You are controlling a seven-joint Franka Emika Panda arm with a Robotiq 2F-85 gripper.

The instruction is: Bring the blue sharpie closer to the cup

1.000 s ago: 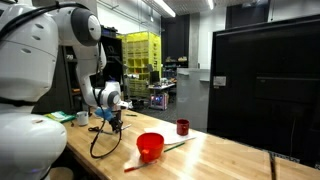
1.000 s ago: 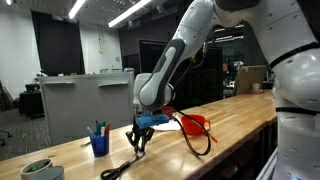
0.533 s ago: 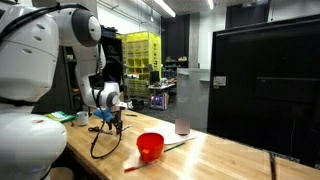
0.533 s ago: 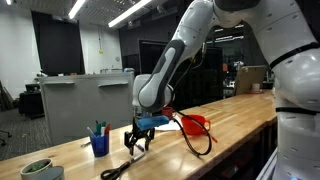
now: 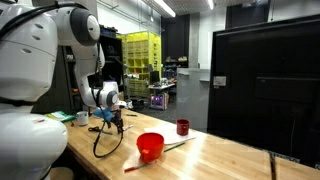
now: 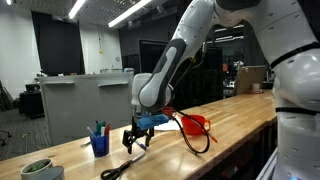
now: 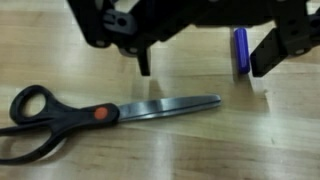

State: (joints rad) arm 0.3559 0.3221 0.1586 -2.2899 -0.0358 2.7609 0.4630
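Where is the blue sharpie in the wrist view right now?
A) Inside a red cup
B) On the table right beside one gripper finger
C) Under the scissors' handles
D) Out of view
B: the blue sharpie lies on the wood next to one finger of the open gripper, apart from the scissors.

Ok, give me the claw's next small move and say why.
Probably lift the claw straight up. Its jaws stand open, and the blue sharpie lies loose on the table between them, close to one side. In an exterior view the blue cup stands close by. A sideways move could knock the sharpie or catch the scissors.
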